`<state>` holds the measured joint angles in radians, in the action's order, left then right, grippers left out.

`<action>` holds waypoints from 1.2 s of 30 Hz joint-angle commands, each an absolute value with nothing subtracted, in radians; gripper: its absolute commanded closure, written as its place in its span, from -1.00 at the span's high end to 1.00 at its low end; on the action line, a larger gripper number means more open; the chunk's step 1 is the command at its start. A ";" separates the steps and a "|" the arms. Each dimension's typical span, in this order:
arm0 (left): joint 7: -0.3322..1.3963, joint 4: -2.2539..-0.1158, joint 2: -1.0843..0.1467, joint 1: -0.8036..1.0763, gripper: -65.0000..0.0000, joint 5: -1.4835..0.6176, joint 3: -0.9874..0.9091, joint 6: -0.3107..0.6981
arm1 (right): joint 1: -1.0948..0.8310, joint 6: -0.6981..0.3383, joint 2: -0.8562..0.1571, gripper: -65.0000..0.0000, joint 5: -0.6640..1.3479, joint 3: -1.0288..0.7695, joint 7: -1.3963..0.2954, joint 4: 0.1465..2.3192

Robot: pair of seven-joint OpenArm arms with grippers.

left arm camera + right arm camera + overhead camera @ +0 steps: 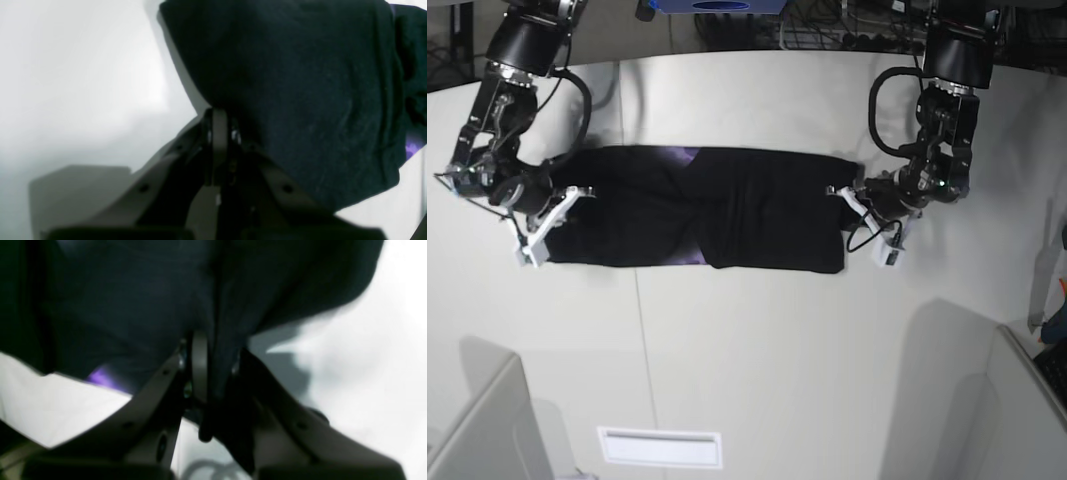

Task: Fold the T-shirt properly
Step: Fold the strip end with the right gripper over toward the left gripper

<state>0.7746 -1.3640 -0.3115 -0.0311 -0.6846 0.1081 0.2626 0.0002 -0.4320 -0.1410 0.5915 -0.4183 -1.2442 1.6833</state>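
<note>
The black T-shirt point(727, 210) lies as a long folded band across the white table point(757, 340), with a little purple print showing at its creases. My right gripper point(567, 232) is at the band's left end. In the right wrist view it point(213, 370) is shut on the T-shirt point(126, 306), with dark cloth running down between its fingers. At the band's right end is my left gripper point(845, 232). Seen from the left wrist, it point(218, 130) is shut, and the T-shirt point(293, 83) rises straight from its fingertips.
Grey partition panels stand at the near left point(477, 430) and near right point(1017, 410) corners. A white label strip point(659, 447) lies near the front edge. A blue object point(717, 5) and cables sit behind the table's far edge.
</note>
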 commanded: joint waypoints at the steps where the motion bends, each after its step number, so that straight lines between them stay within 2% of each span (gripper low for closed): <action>1: 0.832 -1.360 -0.311 -0.028 -1.00 -0.651 0.117 0.251 | 0.015 -0.429 -0.131 -1.00 0.611 -0.404 -1.254 1.735; 8: 0.835 -1.366 -0.286 -0.027 -1.00 -0.651 0.117 0.251 | 0.007 -0.260 -0.024 -1.00 0.616 -0.209 -1.308 1.936; 15: 0.835 -1.366 -0.294 -0.022 -1.00 -0.651 0.119 0.251 | 0.012 -0.163 0.061 -1.00 0.616 -0.022 -1.267 1.937; 23: 0.837 -1.415 -0.314 0.018 -1.00 -0.651 0.108 0.251 | 0.025 -0.008 0.076 -1.00 0.619 0.139 -1.156 1.905; 36: 0.837 -1.422 -0.328 0.028 -1.00 -0.654 0.105 0.251 | 0.047 0.004 0.120 -1.00 0.621 0.189 -1.099 1.825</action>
